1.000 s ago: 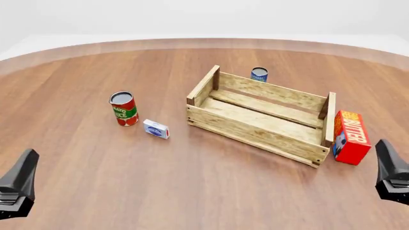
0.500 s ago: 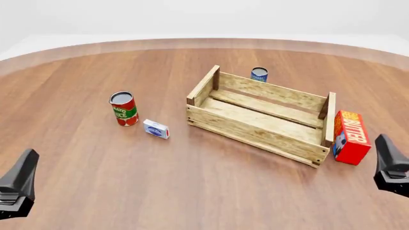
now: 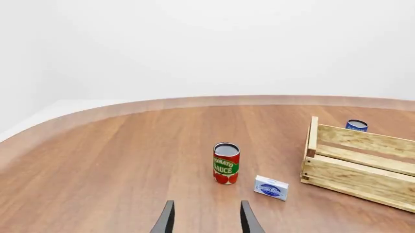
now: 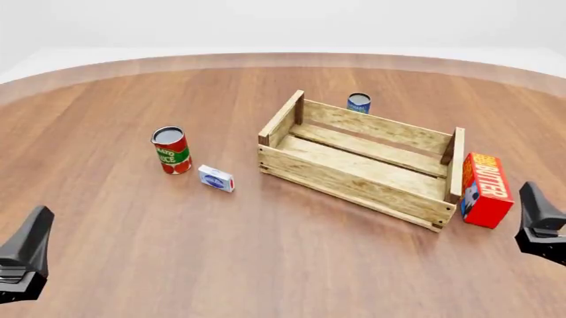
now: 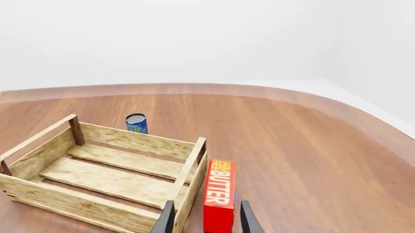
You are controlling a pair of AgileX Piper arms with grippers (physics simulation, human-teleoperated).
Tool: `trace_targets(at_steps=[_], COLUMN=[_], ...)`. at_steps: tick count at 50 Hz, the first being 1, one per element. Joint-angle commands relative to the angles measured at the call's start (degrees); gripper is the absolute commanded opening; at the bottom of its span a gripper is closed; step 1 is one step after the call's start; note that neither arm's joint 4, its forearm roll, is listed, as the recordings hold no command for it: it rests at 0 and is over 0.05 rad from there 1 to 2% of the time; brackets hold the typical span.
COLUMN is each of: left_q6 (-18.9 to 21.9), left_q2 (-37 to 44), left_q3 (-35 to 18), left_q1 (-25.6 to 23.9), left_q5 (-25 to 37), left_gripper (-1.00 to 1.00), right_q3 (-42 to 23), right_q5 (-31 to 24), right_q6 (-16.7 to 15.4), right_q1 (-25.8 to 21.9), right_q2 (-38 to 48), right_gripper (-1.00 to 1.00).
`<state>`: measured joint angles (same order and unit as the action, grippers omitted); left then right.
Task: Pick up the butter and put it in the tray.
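Two grippers parted and empty, left gripper (image 4: 22,255) near left, right gripper (image 5: 204,218) lined up just short of the butter (image 4: 486,189), upright beside the tray (image 4: 354,180) right end; likely light, stiff, smooth carton, best pinched across narrow faces.

Butter (image 5: 219,201): standing on a long edge, lettering face up, lying just beside the tray's end wall.
Tray (image 5: 45,194): sitting open-topped on the table (image 5: 311,160), slats showing inside.
Blue can (image 5: 135,123): standing upright beyond the tray's far wall.
Right gripper (image 5: 205,224): fingertips spreading apart, framing the butter's near end.
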<state>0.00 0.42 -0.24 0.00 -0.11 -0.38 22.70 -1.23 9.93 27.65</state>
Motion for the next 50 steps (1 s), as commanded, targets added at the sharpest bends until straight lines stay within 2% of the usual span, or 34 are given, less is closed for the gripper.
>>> trace_targets(at_steps=[1, 6, 23, 25, 35, 43, 50], left_q6=[0.0, 0.0, 0.0, 0.0, -0.1, 0.0, 0.0], left_q2=[0.0, 0.0, -0.1, -0.1, -0.1, 0.0, 0.0], left_q3=[0.0, 0.0, 0.0, 0.0, 0.0, 0.0, 0.0], left_q1=[0.0, 0.0, 0.0, 0.0, 0.0, 0.0, 0.0], left_q5=[0.0, 0.0, 0.0, 0.0, 0.0, 0.0, 0.0], left_gripper=[1.00, 1.00, 1.00, 1.00, 1.00, 1.00, 1.00], right_q3=[-0.1, 0.2, 0.3, 0.3, 0.3, 0.2, 0.2], right_q5=[1.5, 2.6, 14.2, 15.5, 22.0, 24.4, 28.5], right_q6=[-0.9, 0.0, 1.5, 2.6, 2.7, 2.3, 2.5], right_q1=[1.5, 1.6, 2.5, 2.7, 2.7, 3.0, 3.6], right_q2=[2.1, 3.1, 16.1, 17.3, 24.7, 27.8, 32.8], right_gripper=[1.00, 1.00, 1.00, 1.00, 1.00, 1.00, 1.00])
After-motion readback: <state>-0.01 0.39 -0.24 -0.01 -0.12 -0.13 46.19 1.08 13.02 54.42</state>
